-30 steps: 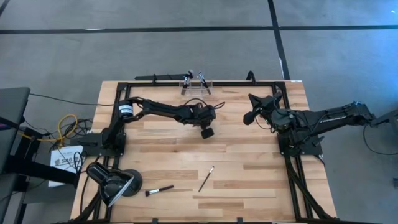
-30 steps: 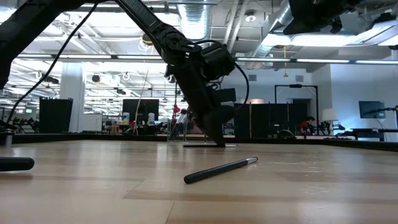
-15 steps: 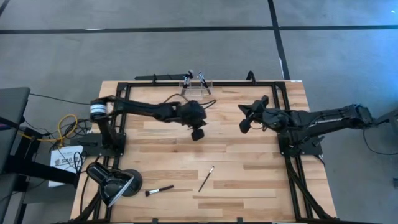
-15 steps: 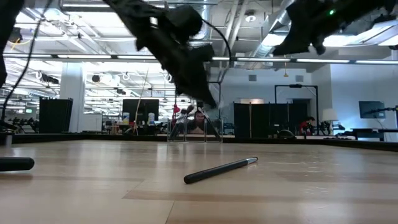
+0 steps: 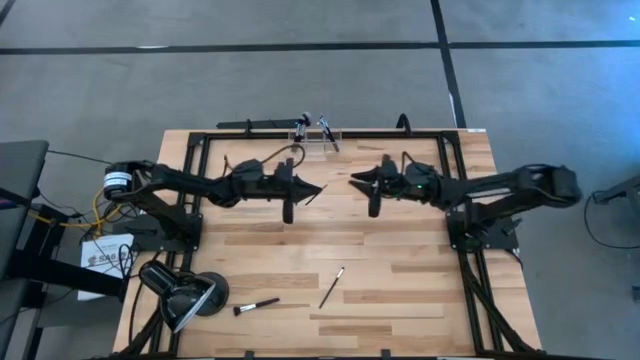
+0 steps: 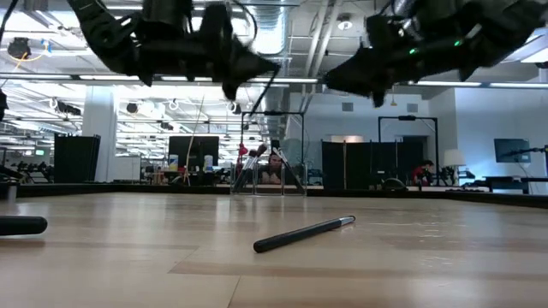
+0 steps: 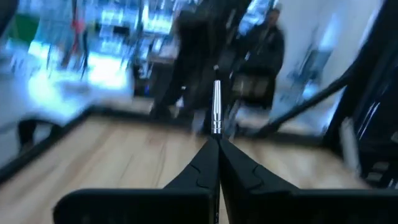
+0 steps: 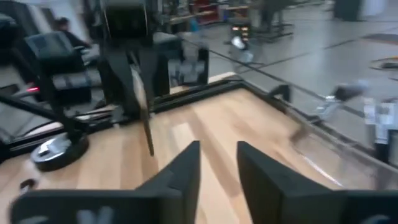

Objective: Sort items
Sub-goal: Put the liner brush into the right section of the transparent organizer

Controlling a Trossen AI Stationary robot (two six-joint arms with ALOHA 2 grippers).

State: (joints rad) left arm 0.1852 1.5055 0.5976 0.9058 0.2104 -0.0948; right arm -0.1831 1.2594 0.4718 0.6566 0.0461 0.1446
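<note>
Wooden table: left gripper pinches a makeup brush; facing it, right gripper parted, empty.

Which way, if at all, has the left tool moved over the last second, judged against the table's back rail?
Yes. In the high view the left tool, shut on a brush, has moved closer to the back rail and now points toward the right tool.

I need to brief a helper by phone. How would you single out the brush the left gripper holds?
Start at the wooden table, then its far middle, where both arms meet. The left gripper pinches a slim brush above the wood; the other loose brushes lie flat near the lamp.
</note>
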